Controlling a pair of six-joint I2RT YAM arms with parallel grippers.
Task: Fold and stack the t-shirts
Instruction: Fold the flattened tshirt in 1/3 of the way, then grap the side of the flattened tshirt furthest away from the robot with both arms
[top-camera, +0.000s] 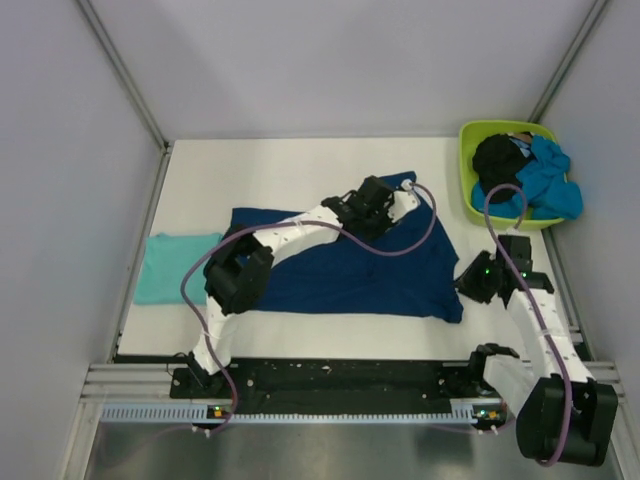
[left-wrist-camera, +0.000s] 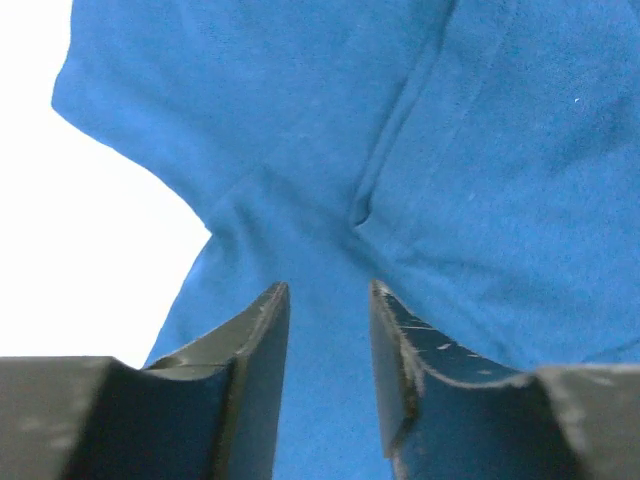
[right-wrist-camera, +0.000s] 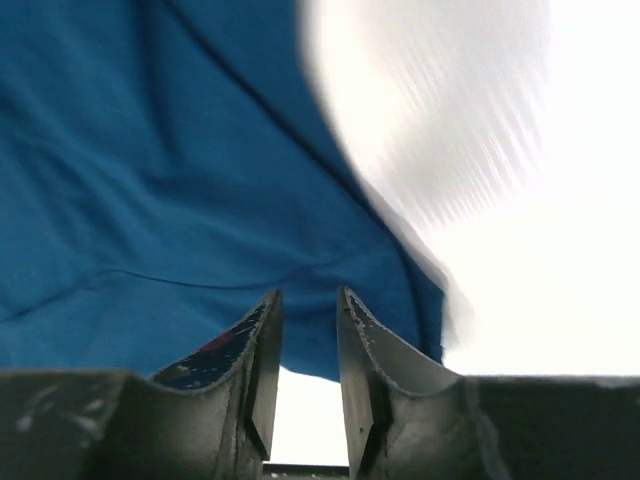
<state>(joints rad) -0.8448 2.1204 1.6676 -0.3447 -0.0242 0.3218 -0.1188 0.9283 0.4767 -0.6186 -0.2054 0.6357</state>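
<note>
A dark navy t-shirt (top-camera: 345, 265) lies spread flat in the middle of the table. My left gripper (top-camera: 392, 198) hovers over its far right part, near a sleeve seam (left-wrist-camera: 365, 205). Its jaws (left-wrist-camera: 328, 290) stand apart and open, with blue cloth showing flat in the gap and nothing pinched. My right gripper (top-camera: 468, 283) sits at the shirt's near right corner (right-wrist-camera: 400, 300). Its jaws (right-wrist-camera: 308, 295) are open over the cloth, just inside its edge. A light teal t-shirt (top-camera: 176, 266) lies folded at the left.
A lime-green tub (top-camera: 470, 180) stands at the far right corner, holding a crumpled black t-shirt (top-camera: 497, 158) and a bright blue one (top-camera: 548, 185). Grey walls close in the table on three sides. The arms' rail (top-camera: 340, 385) runs along the near edge.
</note>
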